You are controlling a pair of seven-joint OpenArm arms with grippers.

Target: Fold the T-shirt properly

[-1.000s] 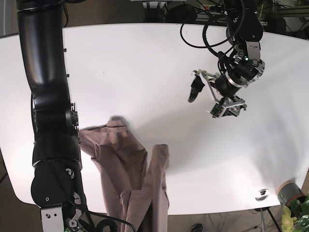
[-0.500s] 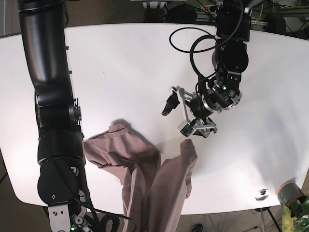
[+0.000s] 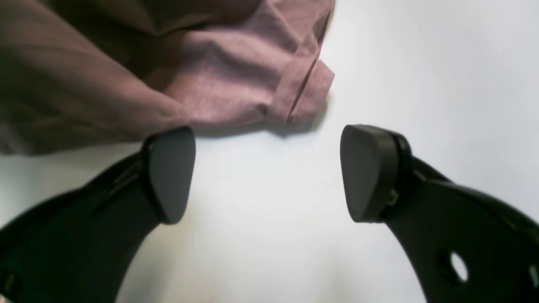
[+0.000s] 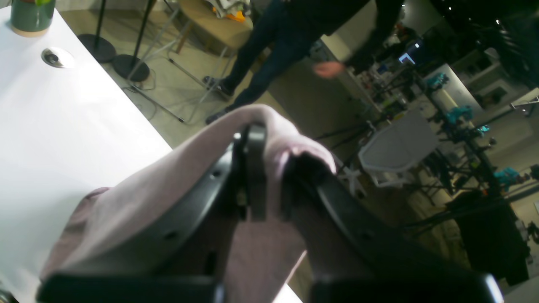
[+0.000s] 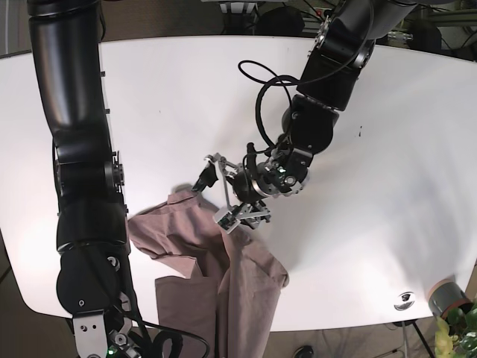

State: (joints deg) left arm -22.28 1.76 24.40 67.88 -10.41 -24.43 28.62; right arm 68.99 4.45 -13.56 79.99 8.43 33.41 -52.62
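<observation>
One dusty-pink cotton T-shirt [image 5: 223,276] lies crumpled at 6 o'clock on the white desk [image 5: 186,97], part of it hanging past the near edge. Fabric judged light, limp, wrinkle-prone; it should drape wherever lifted. Right gripper [image 4: 269,185]: jaws clenched on a bunched pink fold. Left gripper [image 3: 268,172]: jaws released, nothing between them, just beside a hemmed sleeve edge [image 3: 301,90]; that hem looks the best hold. Green pot [image 4: 31,17] at the desk corner: holds a leafy plant.

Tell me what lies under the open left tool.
Beneath the left tool lies bare white table; the T-shirt hem sits just beyond its fingertips. Anything under the shirt is covered.
</observation>
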